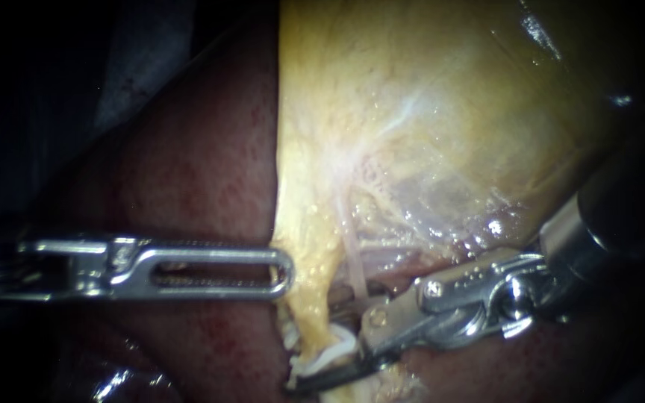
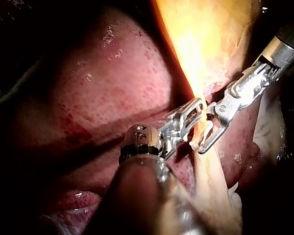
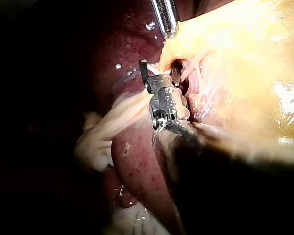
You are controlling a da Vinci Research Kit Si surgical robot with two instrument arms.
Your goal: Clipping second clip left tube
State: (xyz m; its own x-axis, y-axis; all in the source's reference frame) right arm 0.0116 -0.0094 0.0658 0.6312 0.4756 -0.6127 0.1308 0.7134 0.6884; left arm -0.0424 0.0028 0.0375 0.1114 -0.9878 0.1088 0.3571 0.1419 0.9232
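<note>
A thin pale tube (image 1: 354, 261) runs down from the yellow gallbladder (image 1: 427, 112) toward whitish strands (image 1: 322, 360). My right instrument (image 1: 315, 343) comes in from the right with its jaws open, one on each side of the tube's lower part. The left wrist view shows those jaws (image 2: 203, 129) straddling pale tissue. My left instrument (image 1: 281, 272) lies level across the liver (image 1: 188, 164), its slotted jaws together and their tip in the gallbladder's yellow edge (image 1: 300, 283). I see a white clip in the right jaws.
Dark red liver (image 2: 98, 93) fills the left side and lies under both instruments. Pale fatty strands (image 3: 103, 137) hang beside my right instrument's shaft (image 3: 196, 137). My left instrument's tip (image 3: 165, 17) shows ahead of the right jaws.
</note>
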